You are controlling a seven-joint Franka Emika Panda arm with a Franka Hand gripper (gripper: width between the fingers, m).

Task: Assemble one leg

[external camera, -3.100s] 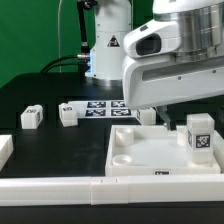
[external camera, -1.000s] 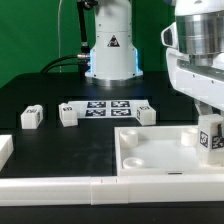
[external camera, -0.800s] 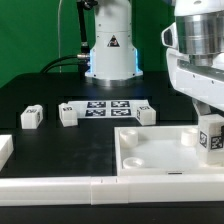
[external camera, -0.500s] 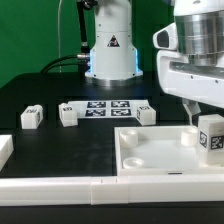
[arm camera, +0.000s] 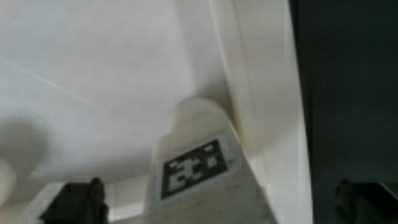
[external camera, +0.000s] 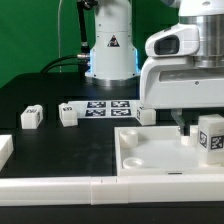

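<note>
This is a robotics lab, set up as a test rig. A white robot arm [external camera: 185, 70] hangs over a black tabletop [external camera: 40, 150], and its base [external camera: 110, 60] carries a dark warning triangle [external camera: 113, 43]. A plain green backdrop [external camera: 25, 40] closes off the rear. A cable [external camera: 59, 30] runs down beside the base. A marker board [external camera: 108, 106] with square tags lies flat on the tabletop.

Low exterior view and close wrist view share the leg [external camera: 211, 138] [arm camera: 199, 160].
</note>
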